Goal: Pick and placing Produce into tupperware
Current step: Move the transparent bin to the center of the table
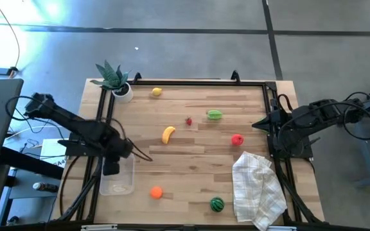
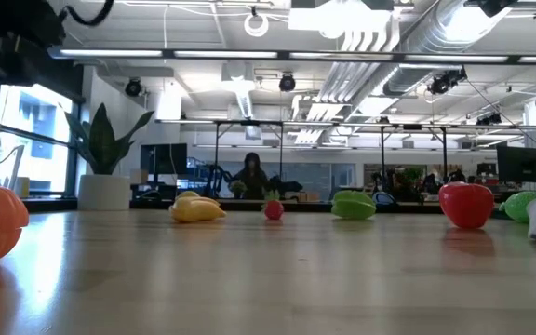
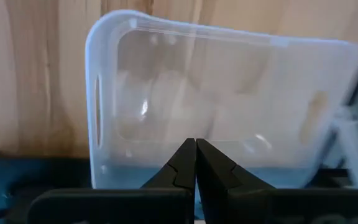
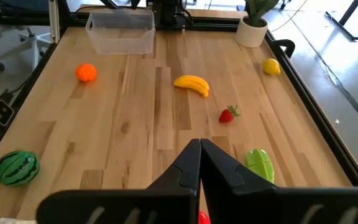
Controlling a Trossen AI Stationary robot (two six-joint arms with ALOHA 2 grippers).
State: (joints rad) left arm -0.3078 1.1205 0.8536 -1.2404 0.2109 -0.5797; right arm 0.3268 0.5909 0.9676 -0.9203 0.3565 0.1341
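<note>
Both hands pinched together, empty; left hand (image 3: pixel 196 163) over tupperware (image 3: pixel 222 99); watermelon (image 4: pixel 17 168) only in right wrist, high views

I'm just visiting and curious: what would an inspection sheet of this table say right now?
Surface: wooden table, black frame along its edges.
Job's things: clear tupperware empty, near left edge; banana, lemon, orange, strawberry, green vegetable, red fruit, watermelon lie scattered, none in it.
Clutter: white cloth; potted plant at a corner.
Grippers: left gripper shut, over the tupperware; right gripper shut, at right edge.
Cables: loose ones beside both arms, partly over the table.
Surroundings: grey floor; open office behind.
</note>
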